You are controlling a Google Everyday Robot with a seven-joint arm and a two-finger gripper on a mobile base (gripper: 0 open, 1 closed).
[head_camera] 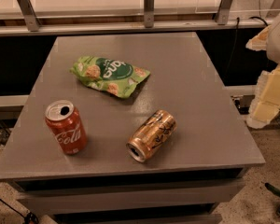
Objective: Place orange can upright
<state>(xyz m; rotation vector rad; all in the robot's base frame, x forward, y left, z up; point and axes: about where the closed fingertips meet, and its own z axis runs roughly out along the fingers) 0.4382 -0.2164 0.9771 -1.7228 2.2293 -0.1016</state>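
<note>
1. Grey table (200, 125) fills the view. The gripper (269, 97) hangs off its right side, over the floor; it is wide open.
2. Up front, well left of the gripper, the orange can (152, 135) lies on its side. Its silver top points at the near edge and it touches nothing.
3. Further left again, the red can (66, 127) stands upright.
4. My read: the orange can is thin, light, slick metal, so it will likely roll or dent. Take it gently across the mid-body, then tip it up.
5. Further back, left of the gripper, lies a green snack bag (109, 75).
</note>
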